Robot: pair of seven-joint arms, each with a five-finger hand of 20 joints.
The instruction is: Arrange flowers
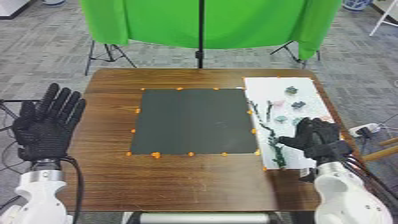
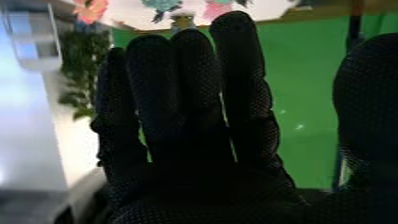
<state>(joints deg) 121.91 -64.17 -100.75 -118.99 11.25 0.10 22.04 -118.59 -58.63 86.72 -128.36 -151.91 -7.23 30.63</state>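
Note:
In the head view my right hand (image 1: 317, 136) is over the right edge of the white sheet (image 1: 258, 86), beside a long dark green stem (image 1: 274, 145). Thinner dark twigs (image 1: 268, 110) lie farther up the sheet. Small flower heads rest around them: dark blue-grey ones (image 1: 298, 104), a pink one (image 1: 278, 103) and a teal one (image 1: 281, 119). My left hand (image 1: 44, 131) is at the table's left edge, fingers straight. The right wrist view has my right hand (image 2: 191, 135) with extended fingers holding nothing; beyond the fingertips are an orange flower (image 2: 90, 10) and a teal flower (image 2: 163, 4).
A dark square mat (image 1: 193, 121) with orange marks around its border lies mid-table on the brown wooden table (image 1: 195, 185), left of the white sheet. Behind the table hang a green cloth (image 1: 160, 25) and a black stand pole (image 1: 201, 35).

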